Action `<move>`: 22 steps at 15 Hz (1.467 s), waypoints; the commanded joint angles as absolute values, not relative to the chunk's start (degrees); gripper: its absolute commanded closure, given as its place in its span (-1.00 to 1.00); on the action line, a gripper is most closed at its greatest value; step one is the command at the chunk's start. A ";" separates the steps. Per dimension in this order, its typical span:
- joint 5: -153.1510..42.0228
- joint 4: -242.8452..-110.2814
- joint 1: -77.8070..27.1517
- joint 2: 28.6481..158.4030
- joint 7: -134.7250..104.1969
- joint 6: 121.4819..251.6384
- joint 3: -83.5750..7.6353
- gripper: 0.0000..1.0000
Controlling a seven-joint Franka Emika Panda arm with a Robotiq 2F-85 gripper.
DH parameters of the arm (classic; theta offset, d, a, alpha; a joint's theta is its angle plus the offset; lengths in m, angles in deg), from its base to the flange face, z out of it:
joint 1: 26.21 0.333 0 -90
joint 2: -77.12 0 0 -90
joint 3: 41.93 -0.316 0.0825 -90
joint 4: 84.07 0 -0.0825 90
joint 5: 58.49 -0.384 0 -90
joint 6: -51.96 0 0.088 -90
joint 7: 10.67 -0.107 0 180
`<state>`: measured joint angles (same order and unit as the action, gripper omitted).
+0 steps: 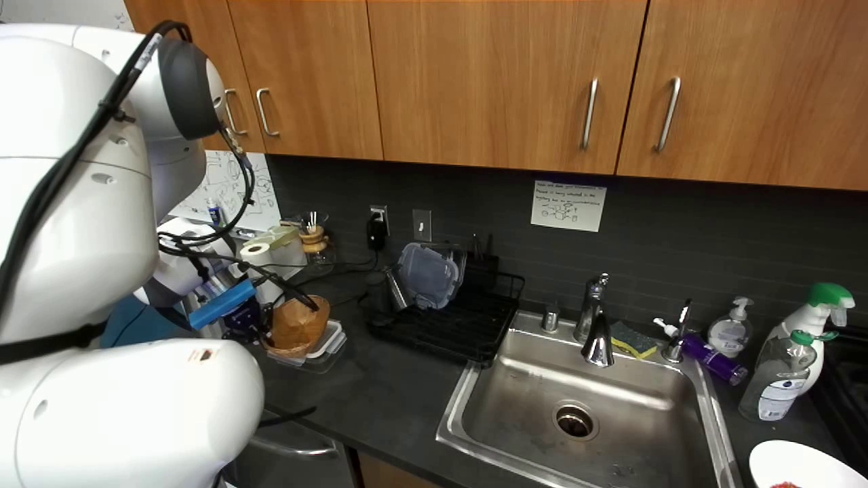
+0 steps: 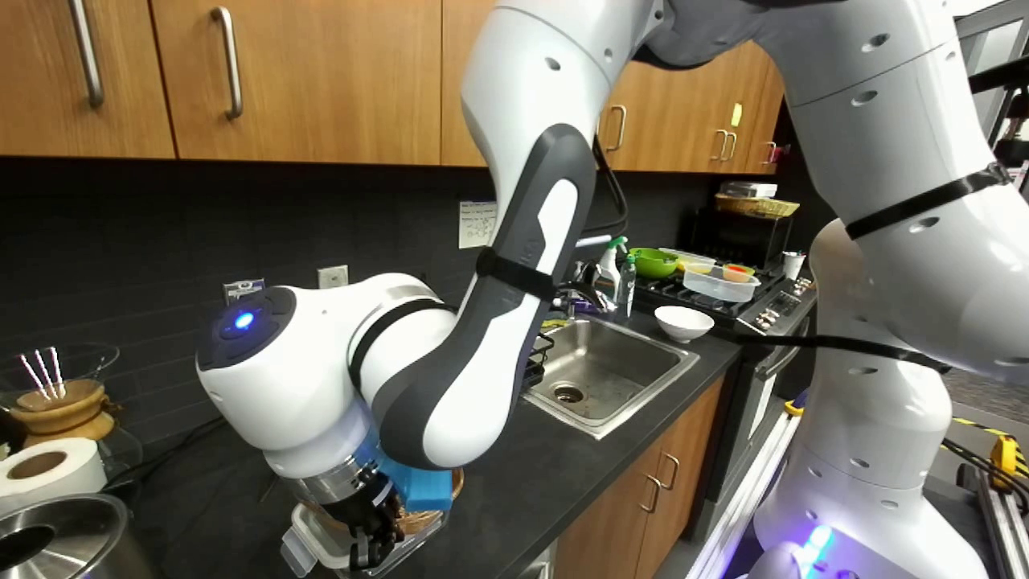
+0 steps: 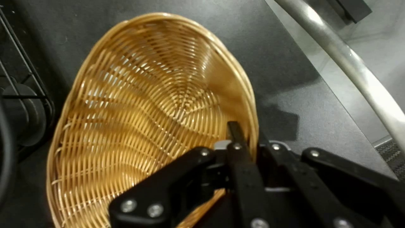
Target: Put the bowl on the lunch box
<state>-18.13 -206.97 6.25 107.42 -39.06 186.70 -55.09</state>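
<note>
Golden-brown and woven, the bowl point(image 3: 142, 110) tilts over the lunch box point(image 1: 331, 340), rim pinched by the gripper point(image 3: 250, 136); whether bowl meets lunch box is unclear.

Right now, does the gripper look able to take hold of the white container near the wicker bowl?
Probably not: the gripper holds the wicker bowl by its rim, and in an exterior view this bowl hides part of the white container. The gripper would likely need to let go first.
</note>
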 commanded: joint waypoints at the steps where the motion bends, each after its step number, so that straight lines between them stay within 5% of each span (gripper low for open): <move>1: -18.72 -206.98 7.02 107.28 -38.66 186.84 -54.33 0.81; 3: -18.72 -206.98 7.02 107.28 -38.66 186.84 -54.33 0.81; 4: -18.72 -206.98 7.02 107.28 -38.66 186.84 -54.33 0.31; 8: -18.28 -206.17 7.39 107.33 -40.19 187.23 -53.81 -0.02; 15: -18.25 -204.95 7.44 107.10 -41.00 189.41 -53.36 -0.96; 22: -17.89 -205.04 8.15 106.33 -42.41 190.90 -53.14 -1.00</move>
<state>-18.24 -204.36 6.43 107.43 -40.69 189.63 -54.34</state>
